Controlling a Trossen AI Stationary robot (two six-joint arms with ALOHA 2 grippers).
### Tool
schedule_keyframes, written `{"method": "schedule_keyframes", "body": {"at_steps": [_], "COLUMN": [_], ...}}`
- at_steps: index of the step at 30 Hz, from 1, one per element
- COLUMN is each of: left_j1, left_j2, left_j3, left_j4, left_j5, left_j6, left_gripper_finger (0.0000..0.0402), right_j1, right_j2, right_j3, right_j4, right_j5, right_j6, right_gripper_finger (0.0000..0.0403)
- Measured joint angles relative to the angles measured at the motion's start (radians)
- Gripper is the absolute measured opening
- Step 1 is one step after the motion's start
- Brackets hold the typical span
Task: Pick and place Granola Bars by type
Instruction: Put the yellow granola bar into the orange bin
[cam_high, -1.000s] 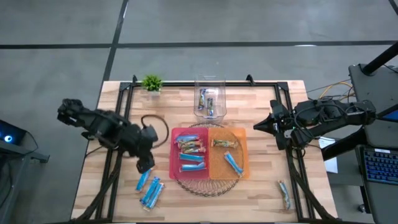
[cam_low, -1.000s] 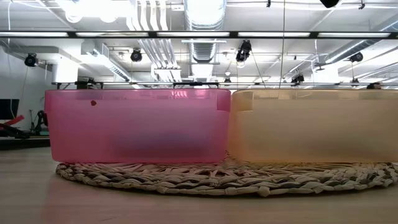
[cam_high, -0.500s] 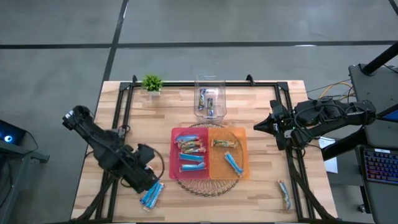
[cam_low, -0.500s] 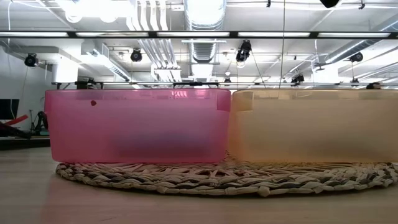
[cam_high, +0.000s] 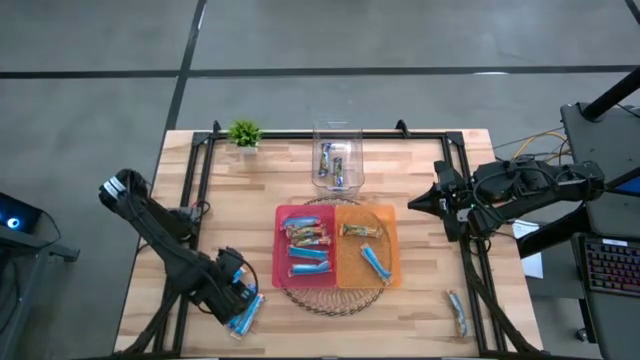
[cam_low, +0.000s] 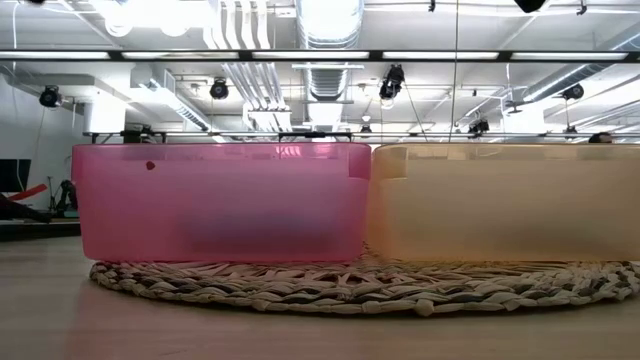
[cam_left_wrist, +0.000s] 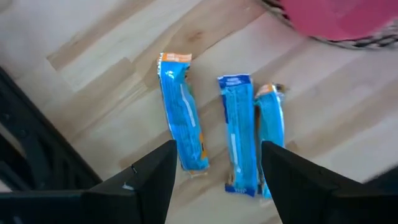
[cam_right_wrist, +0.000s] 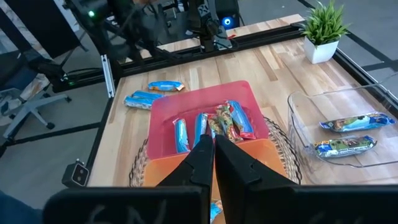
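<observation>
The left gripper hangs low over the near left corner of the wooden table, and its two dark fingers are about half open with nothing between them. Right under it lie three blue granola bars on the bare wood. One blue bar lies a little apart from the others, close to one finger. The other two, a middle blue bar and an outer blue bar, lie side by side and touch each other. In the wrist view the gap between the fingers sits over the near ends of the first and middle bars. From above, the gripper covers part of this group, and the bars that show lie just beside the woven mat. On that mat sit two bins side by side. The pink bin holds several bars, some blue and some brown. The orange bin holds a brown bar and a blue bar. Behind the bins stands a clear box with two more bars inside. One lone bar lies near the right front corner. A small green plant stands at the back left. The right gripper waits above the right side of the table, with its fingers pressed together and holding nothing.
</observation>
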Motion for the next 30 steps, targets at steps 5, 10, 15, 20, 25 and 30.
{"method": "schedule_keyframes", "body": {"at_steps": [5, 10, 15, 20, 25, 30], "left_j1": [0.000, 0.000, 0.003, 0.003, 0.003, 0.003], "left_j2": [-0.002, -0.006, -0.011, -0.011, -0.011, -0.011], "left_j3": [-0.100, -0.185, -0.263, -0.316, -0.357, -0.390], "left_j4": [0.060, 0.147, 0.289, 0.315, 0.351, 0.412], "left_j5": [0.032, 0.065, 0.086, 0.093, 0.093, 0.092], "left_j6": [-0.070, -0.086, -0.096, -0.127, -0.128, -0.122], "left_gripper_finger": [0.0215, 0.0215, 0.0215, 0.0215, 0.0215, 0.0215], "right_j1": [0.000, 0.000, 0.000, 0.000, 0.000, 0.000], "right_j2": [0.000, 0.000, 0.000, 0.000, 0.000, 0.000], "right_j3": [0.000, 0.000, 0.000, 0.000, 0.000, 0.000], "right_j4": [0.000, 0.000, 0.001, 0.001, 0.002, 0.002], "right_j5": [0.000, 0.000, 0.000, 0.000, 0.000, 0.001], "right_j6": [0.000, -0.004, -0.008, -0.008, -0.008, -0.008], "right_gripper_finger": [0.0008, 0.0008, 0.0008, 0.0008, 0.0008, 0.0008]}}
